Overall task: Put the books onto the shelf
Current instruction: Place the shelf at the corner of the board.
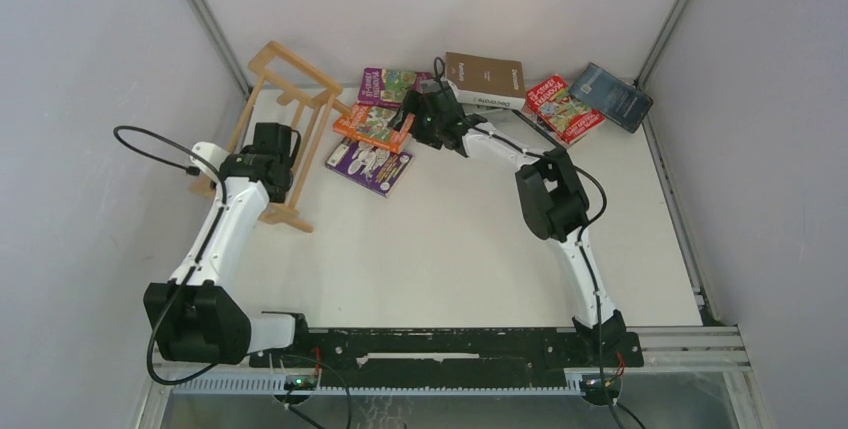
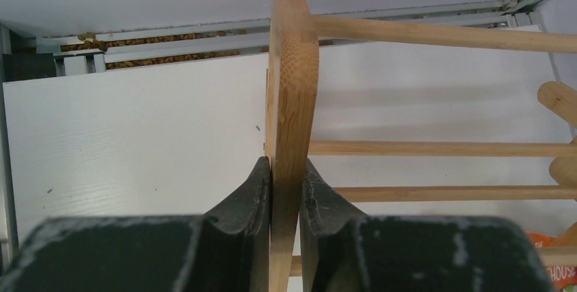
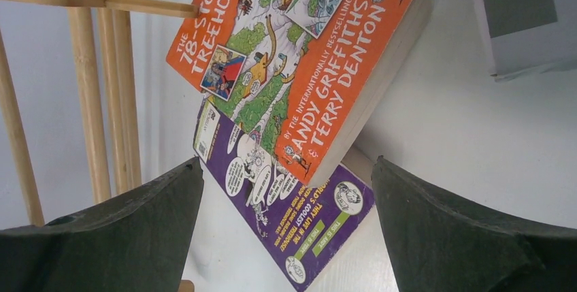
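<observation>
The left gripper [image 2: 286,169] clamps a shelf [image 2: 292,81] slat; the right gripper [image 3: 286,164], wide apart, faces the orange book [image 3: 299,54], probably light and bendy: take its raised edge.

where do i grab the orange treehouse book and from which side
Grip the orange book by its short bottom edge, from the side away from the shelf, with the open right claw. It rests partly on the purple book, so that edge likely sits lifted for a finger beneath.
</observation>
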Robot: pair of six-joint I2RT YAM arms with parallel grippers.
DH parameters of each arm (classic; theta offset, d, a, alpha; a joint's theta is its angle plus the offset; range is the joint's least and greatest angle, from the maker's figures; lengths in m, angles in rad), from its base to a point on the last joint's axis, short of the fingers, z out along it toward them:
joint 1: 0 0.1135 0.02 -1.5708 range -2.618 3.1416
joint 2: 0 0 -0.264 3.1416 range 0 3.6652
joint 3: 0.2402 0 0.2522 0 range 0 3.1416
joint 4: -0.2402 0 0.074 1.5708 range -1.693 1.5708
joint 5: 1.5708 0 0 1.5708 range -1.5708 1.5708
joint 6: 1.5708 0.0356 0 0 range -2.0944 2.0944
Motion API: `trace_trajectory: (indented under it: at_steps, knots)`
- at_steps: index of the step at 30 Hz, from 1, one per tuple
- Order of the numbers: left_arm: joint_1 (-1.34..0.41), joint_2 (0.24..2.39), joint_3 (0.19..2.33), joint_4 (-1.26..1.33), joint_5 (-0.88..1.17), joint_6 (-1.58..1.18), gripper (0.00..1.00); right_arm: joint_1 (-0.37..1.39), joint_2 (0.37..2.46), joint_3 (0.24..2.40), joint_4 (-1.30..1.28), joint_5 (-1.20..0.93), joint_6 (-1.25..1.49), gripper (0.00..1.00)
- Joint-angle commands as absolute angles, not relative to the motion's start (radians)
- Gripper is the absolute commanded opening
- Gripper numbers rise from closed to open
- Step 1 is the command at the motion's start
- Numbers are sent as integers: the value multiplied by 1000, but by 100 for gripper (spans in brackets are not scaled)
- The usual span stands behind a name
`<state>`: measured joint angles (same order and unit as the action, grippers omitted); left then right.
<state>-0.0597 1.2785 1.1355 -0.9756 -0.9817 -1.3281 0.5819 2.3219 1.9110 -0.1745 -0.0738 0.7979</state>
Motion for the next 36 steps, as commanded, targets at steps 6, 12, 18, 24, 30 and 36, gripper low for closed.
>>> trace_trajectory:
  at_steps: [6, 12, 18, 24, 30, 36]
  knots:
    - [27, 1255, 1243, -786, -1056, -1382, 0, 577, 2421, 2081, -182, -94, 852, 99]
    - [48, 1280, 1248, -744, -1048, -1342, 0, 578, 2453, 2107, -185, -77, 873, 99]
    - [50, 1310, 1248, -735, -1024, -1324, 0, 587, 2463, 2106, -207, -56, 884, 99]
    - [50, 1316, 1229, -715, -990, -1304, 8, 602, 2480, 2098, -231, -30, 906, 99]
    - [50, 1303, 1201, -700, -970, -1280, 19, 604, 2502, 2085, -187, -45, 963, 99]
    - [50, 1288, 1182, -687, -946, -1261, 30, 609, 2514, 2088, -148, -51, 998, 100]
